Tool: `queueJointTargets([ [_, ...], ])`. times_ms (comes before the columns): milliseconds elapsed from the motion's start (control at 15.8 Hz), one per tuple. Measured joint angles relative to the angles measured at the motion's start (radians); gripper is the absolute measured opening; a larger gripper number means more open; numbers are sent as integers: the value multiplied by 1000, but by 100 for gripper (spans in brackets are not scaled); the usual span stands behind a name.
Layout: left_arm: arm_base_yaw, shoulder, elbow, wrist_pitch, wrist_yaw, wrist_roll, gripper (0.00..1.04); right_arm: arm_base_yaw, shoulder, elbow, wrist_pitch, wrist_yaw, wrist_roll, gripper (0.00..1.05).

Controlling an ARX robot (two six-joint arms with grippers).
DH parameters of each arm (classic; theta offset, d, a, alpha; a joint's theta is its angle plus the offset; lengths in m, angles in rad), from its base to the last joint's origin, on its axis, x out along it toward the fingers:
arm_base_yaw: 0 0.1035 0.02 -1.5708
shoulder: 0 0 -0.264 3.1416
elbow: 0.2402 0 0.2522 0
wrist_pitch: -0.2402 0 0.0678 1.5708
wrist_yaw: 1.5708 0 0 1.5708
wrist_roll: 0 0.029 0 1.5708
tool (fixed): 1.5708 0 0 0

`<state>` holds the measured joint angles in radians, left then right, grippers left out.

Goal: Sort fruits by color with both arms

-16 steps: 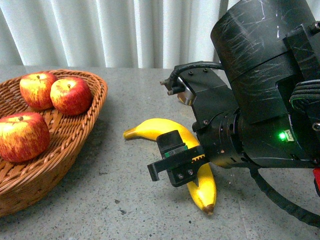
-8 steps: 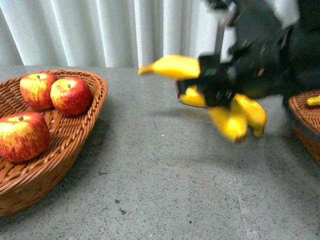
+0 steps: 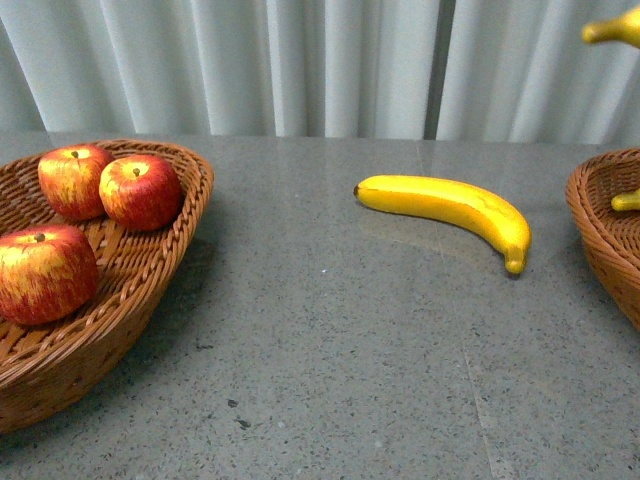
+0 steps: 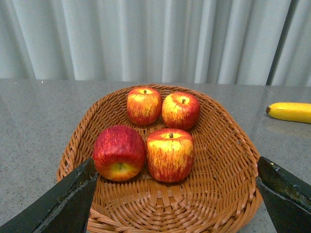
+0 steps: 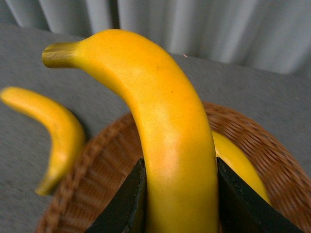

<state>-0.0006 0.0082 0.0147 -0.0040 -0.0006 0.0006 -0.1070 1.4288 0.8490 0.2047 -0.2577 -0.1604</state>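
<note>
Front view: a wicker basket sits at the left of the grey table. Three apples show inside it, two side by side toward the back and one nearer the front. A loose banana lies on the table right of centre, well apart from this basket, its stem end pointing left and its tip curving toward a second basket at the right edge. A yellow end of another fruit peeks over that basket's rim. In the top right corner, high above the second basket, the stem end of a raised banana juts into the picture. Neither arm shows here. A pale pleated curtain hangs behind the table.

The left wrist view looks down into the first basket and counts four apples: three upright with stems up, the front left one tipped over. The left gripper hangs over the near rim with its two dark fingers spread wide, holding nothing and touching no fruit.

The right wrist view shows the right gripper clamped on the raised banana, one dark finger pressed against each side. It hangs in the air above the second basket, where one banana already lies. The loose banana rests on the table just outside that basket's rim.
</note>
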Motion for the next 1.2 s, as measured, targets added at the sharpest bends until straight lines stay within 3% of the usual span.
queueJointTargets([
  [127, 0, 0, 0, 0, 0, 0, 98, -72, -19, -66, -47, 0, -106, 33],
  [253, 0, 0, 0, 0, 0, 0, 98, -83, -18, -88, -98, -16, -155, 33],
  [444, 0, 0, 0, 0, 0, 0, 98, -49, -39, -80, -99, -11, -151, 69],
  [634, 0, 0, 0, 0, 0, 0, 98, 61, -36, 5, -86, 29, -119, 100],
  [950, 0, 0, 0, 0, 0, 0, 98, 303, 180, 250, -2, 35, -4, 98],
  [1204, 0, 0, 0, 0, 0, 0, 98, 430, 439, 452, -89, 25, 9, 98],
])
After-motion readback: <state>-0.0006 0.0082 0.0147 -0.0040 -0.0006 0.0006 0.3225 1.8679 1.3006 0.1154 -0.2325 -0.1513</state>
